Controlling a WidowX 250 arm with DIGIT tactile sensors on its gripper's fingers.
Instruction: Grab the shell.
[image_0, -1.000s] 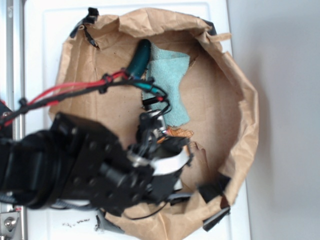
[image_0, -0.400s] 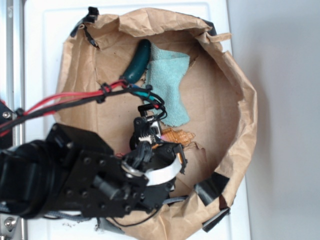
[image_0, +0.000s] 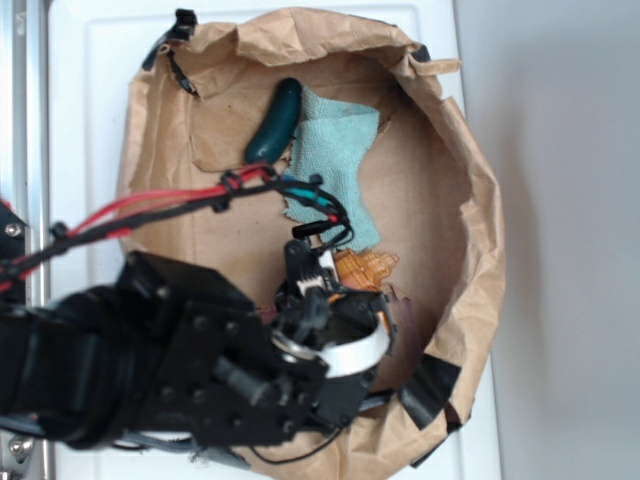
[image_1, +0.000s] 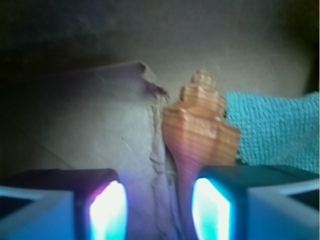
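Wrist view: fingers (image_1: 109, 207) spread apart, nothing held between them; ribbed, glossy orange-tan shell (image_1: 199, 131) stands with its narrow end just inside the right finger, touching the teal knit cloth (image_1: 272, 127). Exterior view: arm hides part of the shell (image_0: 365, 268), low in the crumpled brown paper bowl (image_0: 480, 200); smooth dark green cucumber-shaped object (image_0: 275, 122) lies far from it.

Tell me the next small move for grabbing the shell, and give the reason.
Probably a slight sideways shift toward the teal cloth before closing. In the wrist view the pincer is open, but the shell sits off-centre: its narrow end runs along the inner edge of the right-hand finger, with bare cardboard filling most of the gap. Centring it first should let both fingers close on it.
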